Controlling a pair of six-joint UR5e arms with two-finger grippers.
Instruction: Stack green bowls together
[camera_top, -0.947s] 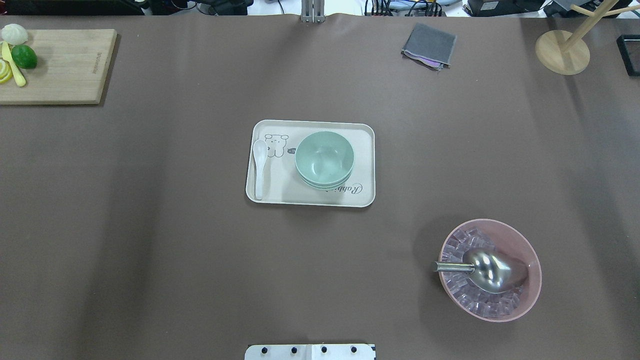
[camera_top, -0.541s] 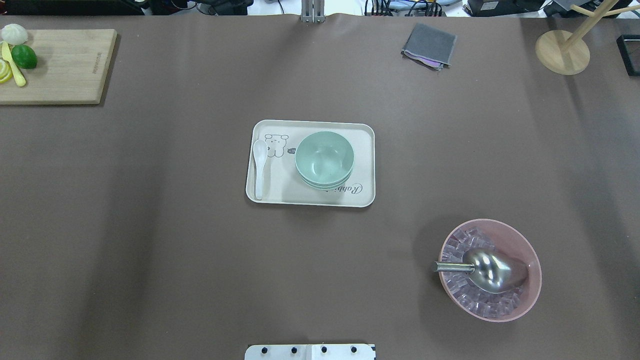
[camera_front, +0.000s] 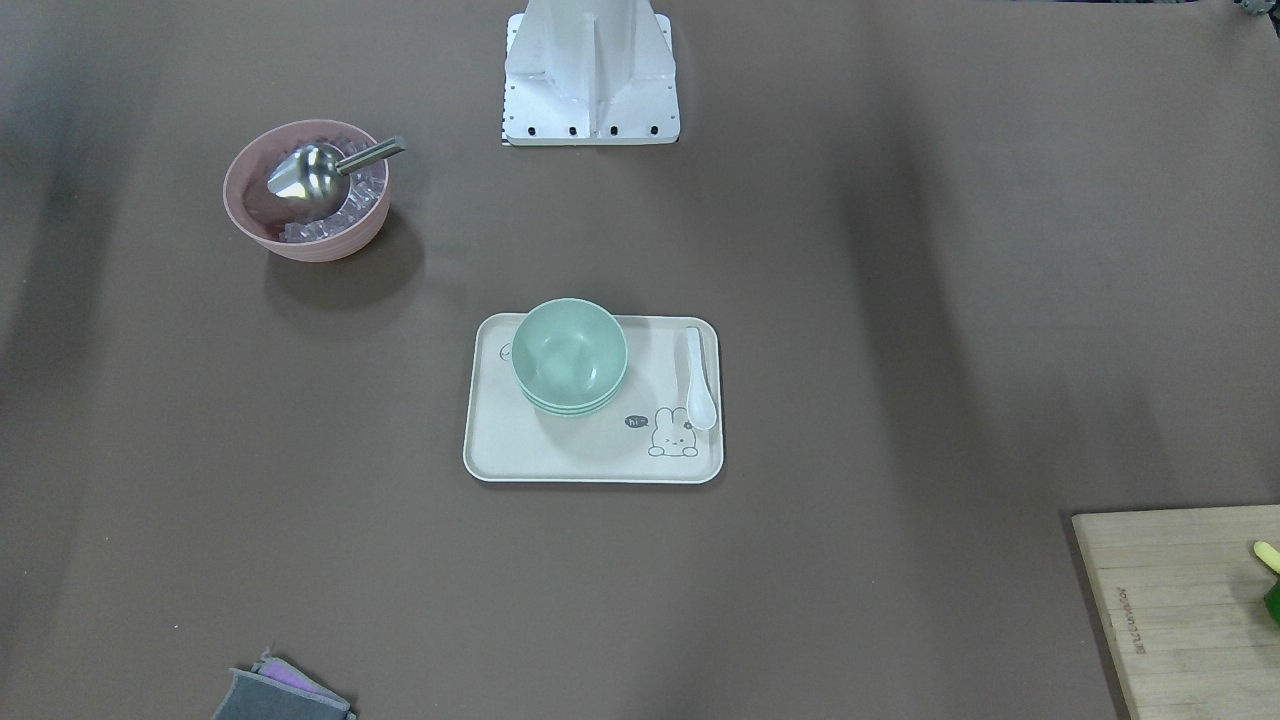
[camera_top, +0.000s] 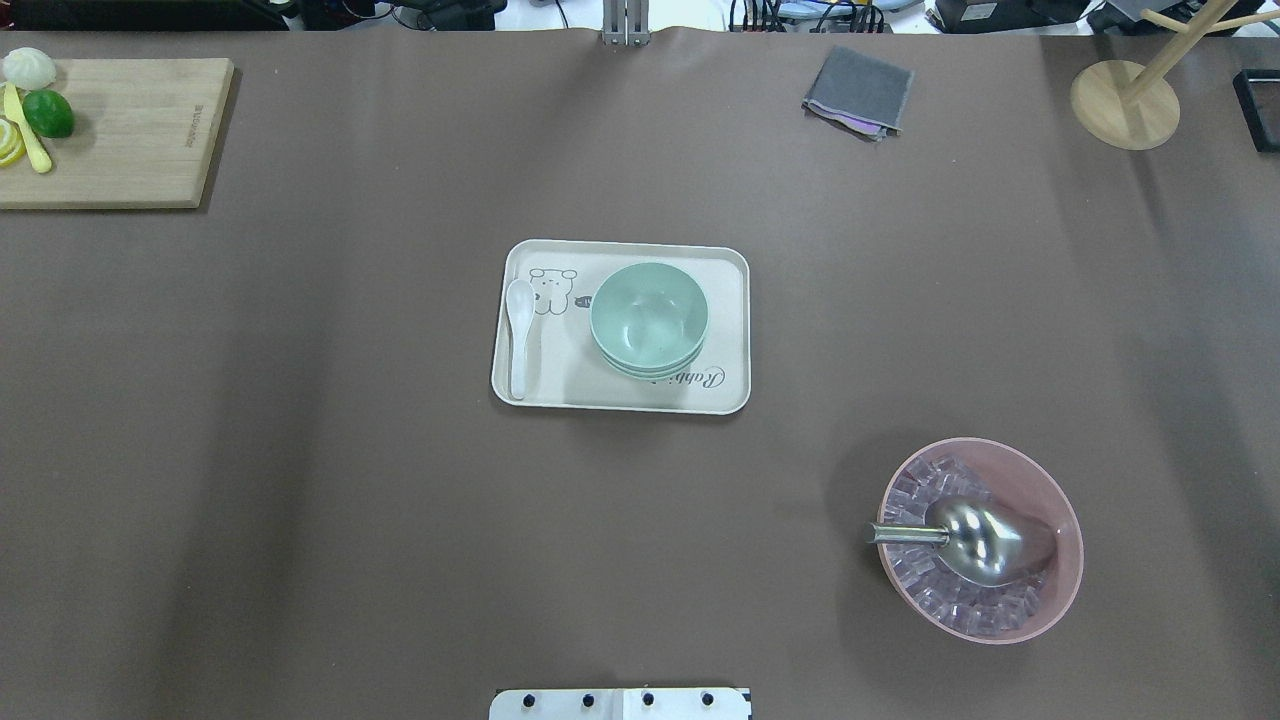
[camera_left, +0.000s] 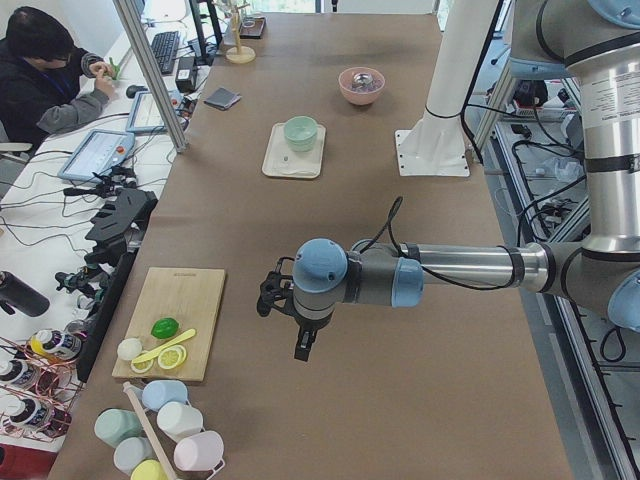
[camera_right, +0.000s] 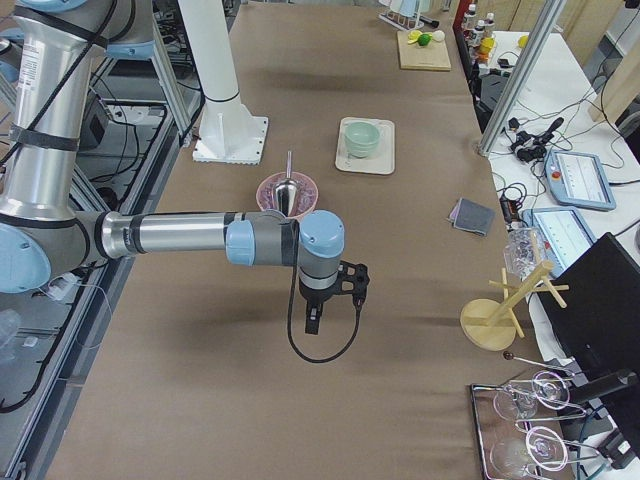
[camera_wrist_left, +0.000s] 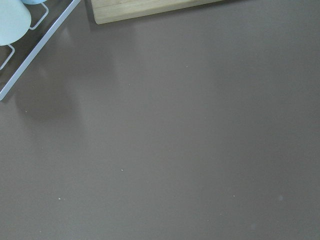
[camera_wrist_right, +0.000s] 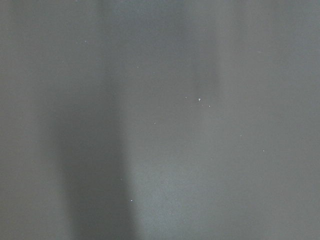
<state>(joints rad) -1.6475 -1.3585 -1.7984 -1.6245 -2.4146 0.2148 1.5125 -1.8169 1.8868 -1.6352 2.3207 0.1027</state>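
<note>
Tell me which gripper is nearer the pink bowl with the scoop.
Right. The right gripper hangs a short way from the pink bowl; the left gripper is at the opposite end, by the cutting board.

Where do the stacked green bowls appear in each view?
Front-facing: green bowls just left of centre, on the tray's left half.
Overhead: green bowls at centre, on the tray's right half.
Exterior left: green bowls upper middle, far away.
Exterior right: green bowls upper middle, far away.
Left wrist: not in it.
Right wrist: not in it.
Shared landmark: the tray under them.
</note>
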